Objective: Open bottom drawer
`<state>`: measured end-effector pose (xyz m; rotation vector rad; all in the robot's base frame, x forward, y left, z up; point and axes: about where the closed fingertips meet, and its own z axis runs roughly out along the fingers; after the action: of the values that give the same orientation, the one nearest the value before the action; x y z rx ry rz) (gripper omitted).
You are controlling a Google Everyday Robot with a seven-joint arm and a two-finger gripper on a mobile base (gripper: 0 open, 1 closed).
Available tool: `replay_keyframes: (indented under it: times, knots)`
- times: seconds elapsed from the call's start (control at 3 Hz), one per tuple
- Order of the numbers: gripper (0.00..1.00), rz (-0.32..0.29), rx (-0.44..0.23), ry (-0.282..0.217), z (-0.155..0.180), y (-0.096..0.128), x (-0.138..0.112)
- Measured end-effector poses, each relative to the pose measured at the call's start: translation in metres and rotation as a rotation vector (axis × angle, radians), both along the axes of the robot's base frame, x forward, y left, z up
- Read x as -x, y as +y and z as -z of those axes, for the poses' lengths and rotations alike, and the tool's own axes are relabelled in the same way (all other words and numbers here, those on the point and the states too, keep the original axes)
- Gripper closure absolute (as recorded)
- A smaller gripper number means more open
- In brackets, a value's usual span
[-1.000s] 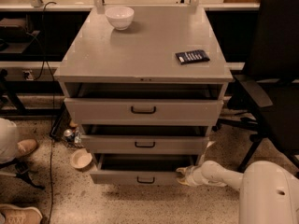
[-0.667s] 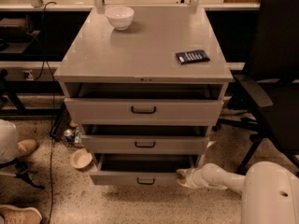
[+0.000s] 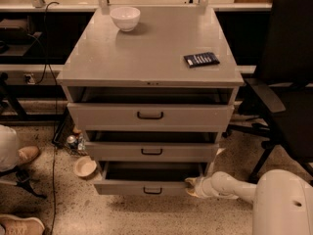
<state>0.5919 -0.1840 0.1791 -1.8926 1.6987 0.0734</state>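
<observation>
The grey cabinet [image 3: 151, 58] has three drawers, all pulled out a little. The bottom drawer [image 3: 146, 187] sticks out furthest, with a small black bar handle [image 3: 152, 191] on its shallow front and a dark gap above it. My gripper [image 3: 192, 186] is at the right end of the bottom drawer's front, on the end of my white arm [image 3: 230, 186] that reaches in from the lower right. It touches or sits just by the drawer's right corner. The middle drawer [image 3: 151, 152] and top drawer [image 3: 150, 115] are above.
A white bowl [image 3: 125, 18] and a dark flat packet [image 3: 201, 59] lie on the cabinet top. A black office chair [image 3: 286, 82] stands close on the right. A small bowl [image 3: 84, 166] and cans sit on the floor at left, by a person's shoes [image 3: 22, 155].
The bottom drawer has come out slightly further toward me. My gripper stays at its right end and has drawn back with it.
</observation>
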Motion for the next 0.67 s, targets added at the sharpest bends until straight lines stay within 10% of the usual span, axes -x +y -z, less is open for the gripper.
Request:
replay_keyframes:
  times: [0.67]
  knots:
    - [1.0,0.027,-0.004,-0.003,-0.0001,-0.0016,0.0102]
